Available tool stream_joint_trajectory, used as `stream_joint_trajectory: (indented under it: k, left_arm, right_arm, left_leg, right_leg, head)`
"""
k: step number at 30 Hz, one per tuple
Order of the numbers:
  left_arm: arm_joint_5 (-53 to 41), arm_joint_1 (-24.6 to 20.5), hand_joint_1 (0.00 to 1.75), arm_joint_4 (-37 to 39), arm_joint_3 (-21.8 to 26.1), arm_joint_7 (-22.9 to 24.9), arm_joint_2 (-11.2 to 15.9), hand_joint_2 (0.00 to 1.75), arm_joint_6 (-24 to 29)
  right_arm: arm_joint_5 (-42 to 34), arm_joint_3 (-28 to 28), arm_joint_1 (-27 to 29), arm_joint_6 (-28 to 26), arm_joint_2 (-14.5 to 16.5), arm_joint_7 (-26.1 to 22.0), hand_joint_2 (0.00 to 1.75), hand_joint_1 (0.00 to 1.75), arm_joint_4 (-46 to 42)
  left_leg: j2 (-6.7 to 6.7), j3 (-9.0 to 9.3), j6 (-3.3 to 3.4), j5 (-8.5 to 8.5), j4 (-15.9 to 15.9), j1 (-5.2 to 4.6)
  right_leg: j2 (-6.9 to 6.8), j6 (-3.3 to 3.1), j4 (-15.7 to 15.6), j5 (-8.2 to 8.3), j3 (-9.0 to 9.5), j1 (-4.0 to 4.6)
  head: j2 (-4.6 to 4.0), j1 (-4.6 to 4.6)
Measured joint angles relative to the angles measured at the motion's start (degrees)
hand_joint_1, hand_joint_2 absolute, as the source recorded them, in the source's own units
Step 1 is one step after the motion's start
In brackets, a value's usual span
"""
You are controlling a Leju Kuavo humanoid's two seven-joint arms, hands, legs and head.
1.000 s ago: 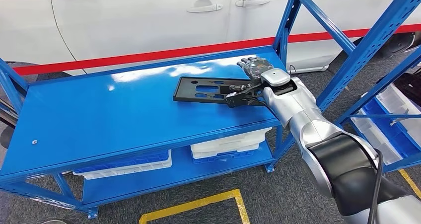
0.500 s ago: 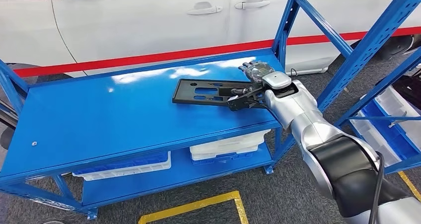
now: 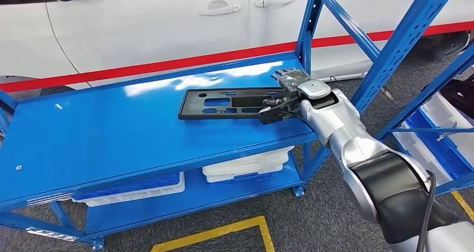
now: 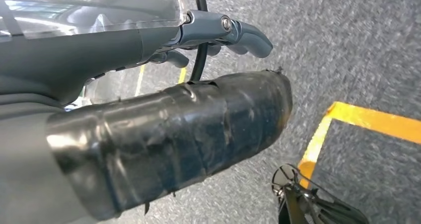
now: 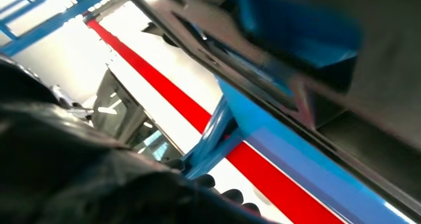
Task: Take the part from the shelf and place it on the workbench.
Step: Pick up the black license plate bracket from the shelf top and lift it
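**Part lies flat on the tabletop, right hand at its near end**

The black part [image 3: 223, 104], a long flat plate with cut-out slots, lies on the blue tabletop [image 3: 112, 134], toward its right half and roughly parallel to the long edge. The right hand [image 3: 285, 95] is at the part's right end, open, with its fingers spread; it appears to rest at that end rather than grip it. The plate lies along its full length on the surface, so I judge the placing to be nearly done, with only the withdrawal left.

The left hand [image 4: 218, 33] hangs over grey floor with a yellow line [image 4: 347, 124]; its fingers look extended with nothing between them.

Around the work: a blue upright post [image 3: 306, 25] stands just behind the right hand, and diagonal blue braces [image 3: 402, 37] run to the right of the arm, so pulling back calls for care on that side. White trays [image 3: 246, 168] sit on the lower shelf. A white car [image 3: 167, 17] with a red stripe stands behind the bench.
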Motion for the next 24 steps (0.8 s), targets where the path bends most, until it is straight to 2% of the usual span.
stream_joint_trajectory:
  k: [2, 3, 4, 7, 11, 24]
  left_arm:
    - [0.38, -0.05, 0.0, 0.0, 0.3, -1.03, 0.06, 0.0, -0.42]
    - [0.54, -0.1, 0.0, 0.0, 0.43, -1.67, 0.09, 0.0, -0.56]
    - [0.63, -0.13, 0.0, 0.0, 0.52, -2.33, 0.08, 0.0, -0.61]
    - [0.28, -0.04, 0.0, 0.0, 0.59, -4.02, -0.04, 0.0, -0.63]
    - [-0.42, 0.02, 0.0, 0.0, 0.58, -4.84, -0.05, 0.0, -0.48]
    - [-0.68, -0.01, 0.0, 0.0, 0.55, -4.28, -0.08, 0.0, -1.02]
  right_arm:
    - [0.0, 0.0, -0.12, -0.02, -0.02, 0.03, 0.0, 0.0, 0.0]
    - [-0.01, 0.0, -0.19, -0.02, -0.06, 0.03, 0.0, 0.0, 0.0]
    - [-0.03, 0.0, -0.23, -0.03, -0.18, 0.03, 0.0, 0.0, 0.01]
    - [-0.2, 0.01, -0.14, -0.07, -0.63, 0.01, 0.0, 0.0, 0.02]
    - [-0.31, 0.02, -0.1, -0.09, -1.34, 0.01, 0.0, 0.0, 0.02]
    - [-0.35, 0.02, -0.13, -0.05, -2.27, -0.15, 0.0, 0.0, 0.02]
  left_leg:
    - [-0.02, 3.29, 1.14, 3.67, -7.51, -0.54]
    - [-0.03, 4.56, 1.51, 4.67, -10.37, -0.79]
    - [-0.07, 5.16, 1.42, 4.96, -11.9, -0.9]
    - [-0.14, 5.31, 0.52, 5.17, -12.69, -1.01]
    - [-0.29, 5.05, 0.97, 5.49, -12.66, -1.17]
    - [-0.27, 4.97, 1.34, 5.54, -12.64, -1.26]
  right_leg:
    - [0.06, 0.06, 0.08, 0.04, 0.03, 0.33]
    - [0.08, 0.19, 0.09, 0.11, -0.04, 0.42]
    - [0.05, 0.26, 0.13, 0.12, -0.16, 0.54]
    - [0.06, 0.03, -0.02, 0.42, -0.35, 0.55]
    - [-0.02, 0.48, -0.61, 0.94, -0.19, 0.39]
    - [0.01, 0.78, -1.26, 1.33, 0.06, 0.32]
  head:
    - [0.0, 0.01]
    - [0.0, 0.01]
    - [0.0, 0.04]
    - [0.0, 0.04]
    - [0.0, 0.03]
    - [0.0, 0.02]
